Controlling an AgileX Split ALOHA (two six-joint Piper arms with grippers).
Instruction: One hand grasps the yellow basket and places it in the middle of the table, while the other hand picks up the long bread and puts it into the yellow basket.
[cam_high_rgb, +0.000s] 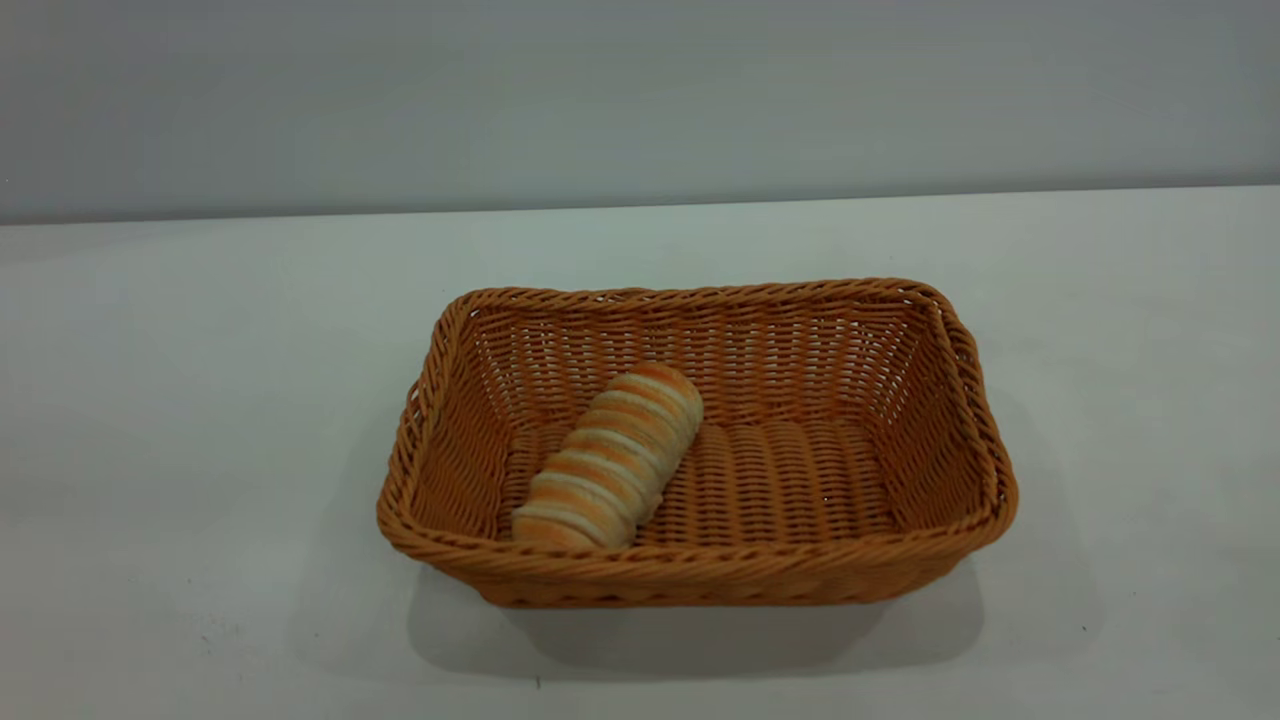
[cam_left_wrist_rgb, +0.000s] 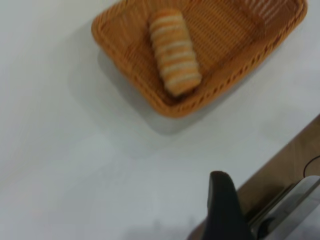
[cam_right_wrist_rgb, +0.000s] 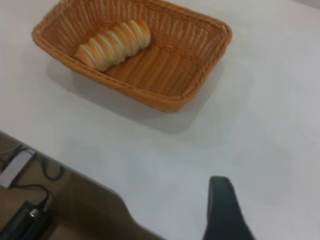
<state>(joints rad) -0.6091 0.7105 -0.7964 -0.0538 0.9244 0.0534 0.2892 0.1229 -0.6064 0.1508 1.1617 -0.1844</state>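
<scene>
Both pincers are pulled well away from the work. Left pincer (cam_left_wrist_rgb: 227, 210) shows only in its own wrist view, as one dark finger (cam_left_wrist_rgb: 224, 200) rising from the frame's edge above bare bench, with the bench edge and a metal fitting (cam_left_wrist_rgb: 295, 205) just beside it; whether it is wide or narrow I cannot tell, since only that single finger is visible. Right pincer (cam_right_wrist_rgb: 225, 212) is likewise seen only from its own wrist camera, a lone dark finger (cam_right_wrist_rgb: 222, 200) over the white surface near the bench edge, with cables (cam_right_wrist_rgb: 30, 200) lying below that edge; its spread cannot be told either. Neither pincer holds anything that can be seen, and neither arm appears in the exterior view.

On the bench (cam_high_rgb: 200, 400) the yellow basket (cam_high_rgb: 960, 400) sits flat near the middle, its long side across the exterior view, well apart from both pincers. Inside it lies the long bread (cam_high_rgb: 608, 458), resting on the woven floor in the basket's left half. The loaf lies diagonally, its near end by the front wall close to the front-left corner and its far end pointing toward the basket's middle. The right half of the basket floor is bare weave.
</scene>
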